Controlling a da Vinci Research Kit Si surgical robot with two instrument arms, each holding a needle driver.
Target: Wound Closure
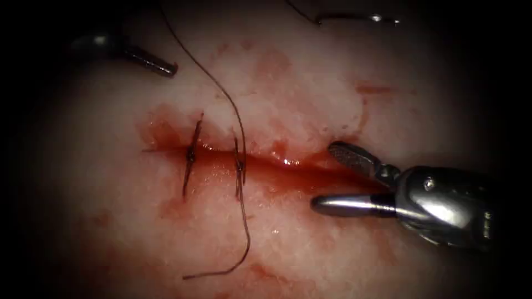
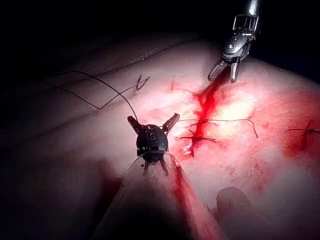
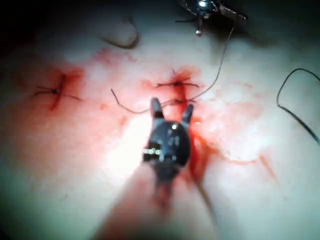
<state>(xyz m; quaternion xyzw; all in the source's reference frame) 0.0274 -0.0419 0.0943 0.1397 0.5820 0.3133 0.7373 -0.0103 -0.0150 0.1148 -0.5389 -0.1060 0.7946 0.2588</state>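
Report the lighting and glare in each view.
Endoscope view: light pools on the cut, glare on the red fluid; dark edges dim the needle lying on the tissue. Left wrist view: left tool, open and empty, dark against lit tissue. Right wrist view: bright patch beside right tool, open, empty.

Right tool (image 1: pixel 321 177) is polished, glossy metal, its upper jaw face ridged. Tissue (image 1: pixel 310 99) looks pale, moist and faintly grainy. Red fluid (image 1: pixel 288 169) glistens wetly. Thread (image 1: pixel 221 91) is thin, dark, matt.
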